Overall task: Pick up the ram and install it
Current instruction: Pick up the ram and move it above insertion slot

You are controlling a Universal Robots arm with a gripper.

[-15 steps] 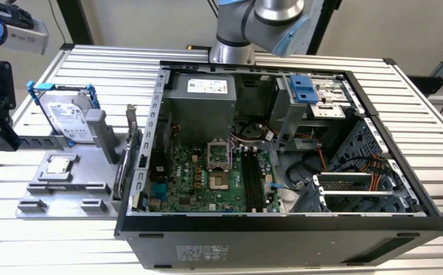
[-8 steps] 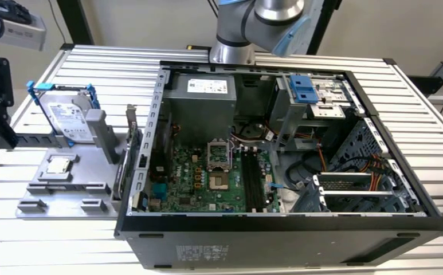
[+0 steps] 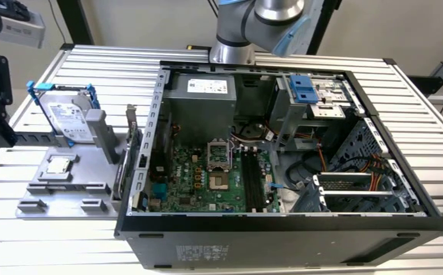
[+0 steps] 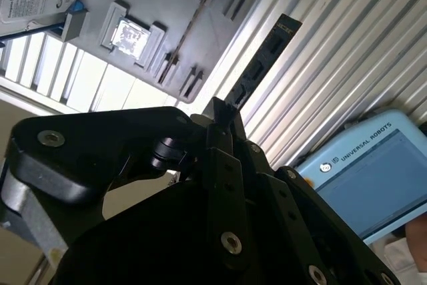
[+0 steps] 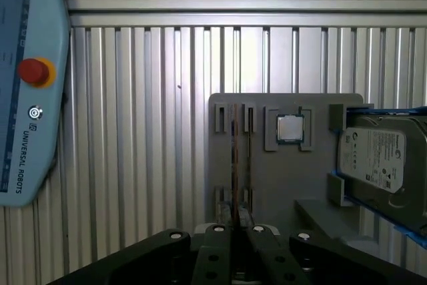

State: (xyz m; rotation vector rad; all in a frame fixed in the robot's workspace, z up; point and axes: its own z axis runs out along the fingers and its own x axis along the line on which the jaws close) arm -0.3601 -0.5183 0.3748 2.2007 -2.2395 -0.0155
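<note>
While your pincer is squeezed tight on the ram, the ram sticks straight out past its tips. It is a long, thin, dark stick with flat black chips in a row. Beyond the pincer, on the ribbed desk, lies a gray tray. It holds a small silver chip and a hard drive with a white printed label. Off to one side sits a light blue pendant with letters on it.

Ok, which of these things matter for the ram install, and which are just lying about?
For the job: ram, held in the pincer; black memory slots on the motherboard.
Lying about: hard drive; CPU chip; teach pendant.
</note>
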